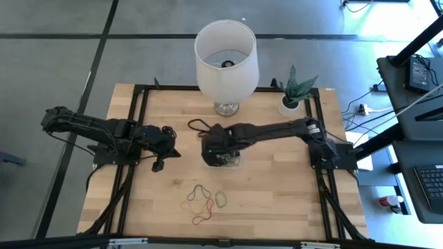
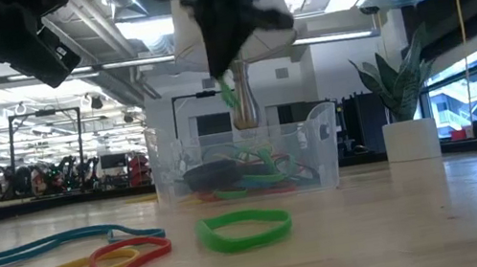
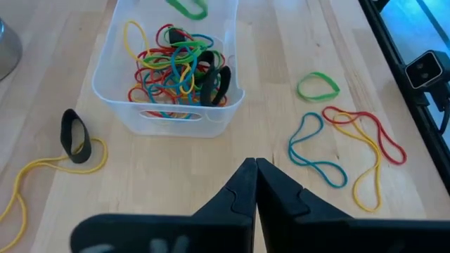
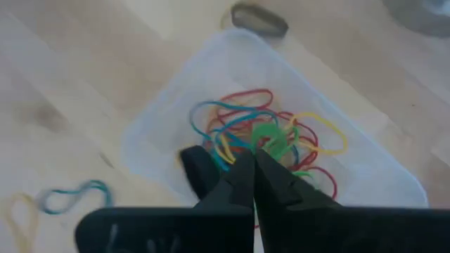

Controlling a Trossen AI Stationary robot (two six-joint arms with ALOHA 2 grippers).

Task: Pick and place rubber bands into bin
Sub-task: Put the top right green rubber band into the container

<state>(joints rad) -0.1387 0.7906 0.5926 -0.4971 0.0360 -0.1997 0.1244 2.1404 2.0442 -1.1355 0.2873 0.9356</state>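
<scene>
Your right gripper is hanging right above the bin, which sits mid-table in front of the lampshade. Its fingers are pinched together on a green rubber band; you can see that band dangling from the tips in the low view, just over the bin's rim. The right wrist view is blurry, so I can't swear how much of the band is actually between the tips, but it does look caught there.

The bin already has a tangle of rubber bands in it: red, yellow, blue, green, plus a couple of wide black ones leaning against the wall.

Your left gripper is parked to the left of the bin, up off the table, fingers closed with nothing in them.

Loose stuff on the wood: a green loop, a blue one, and a yellow and a red one overlapping each other, all in a cluster at the front of the table. On the bin's far side there's a black band standing on edge, touching a thin yellow loop. A white plant pot sits at the back right corner.
</scene>
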